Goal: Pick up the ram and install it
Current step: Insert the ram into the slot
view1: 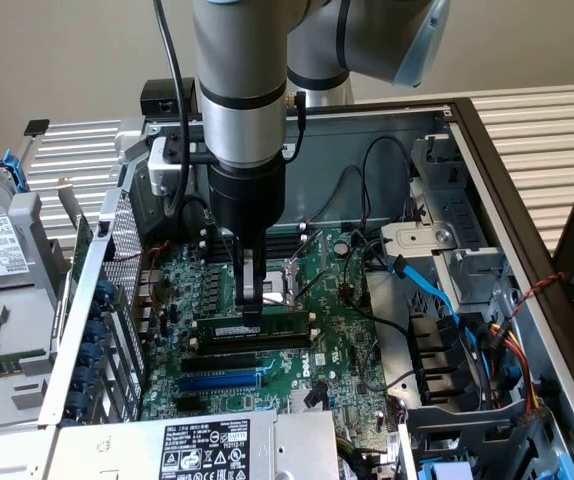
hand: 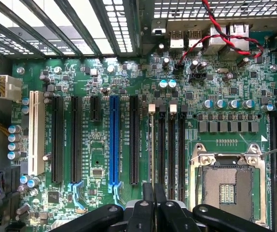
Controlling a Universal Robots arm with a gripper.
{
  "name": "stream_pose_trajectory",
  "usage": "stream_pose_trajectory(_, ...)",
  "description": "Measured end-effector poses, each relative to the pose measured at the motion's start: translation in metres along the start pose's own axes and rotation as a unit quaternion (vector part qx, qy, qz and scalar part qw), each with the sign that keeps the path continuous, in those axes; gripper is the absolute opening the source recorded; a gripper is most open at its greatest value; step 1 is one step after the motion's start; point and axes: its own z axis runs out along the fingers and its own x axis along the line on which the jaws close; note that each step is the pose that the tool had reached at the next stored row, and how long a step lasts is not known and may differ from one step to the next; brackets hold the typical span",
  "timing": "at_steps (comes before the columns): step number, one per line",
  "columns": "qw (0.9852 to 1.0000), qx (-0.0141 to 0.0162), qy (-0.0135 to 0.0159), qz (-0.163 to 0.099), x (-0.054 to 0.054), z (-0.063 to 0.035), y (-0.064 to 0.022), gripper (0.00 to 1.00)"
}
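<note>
Ram (view1: 250, 329) stood edge-down in mobo (view1: 337, 330) slot, directly under end effector (view1: 252, 300), which gripped its top edge for seating.

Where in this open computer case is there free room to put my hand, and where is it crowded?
Free: the labelled metal box top near the blue slot, and the slatted table outside the case wall. Crowded: around the gripper at the ram, and the cables beside the drive cage.
</note>
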Motion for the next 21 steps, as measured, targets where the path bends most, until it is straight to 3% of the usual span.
stream_pose_trajectory(21, 1.0, 0.0, -0.0002, 0.002, -0.0006, 0.0023, -0.0002, 0.12)
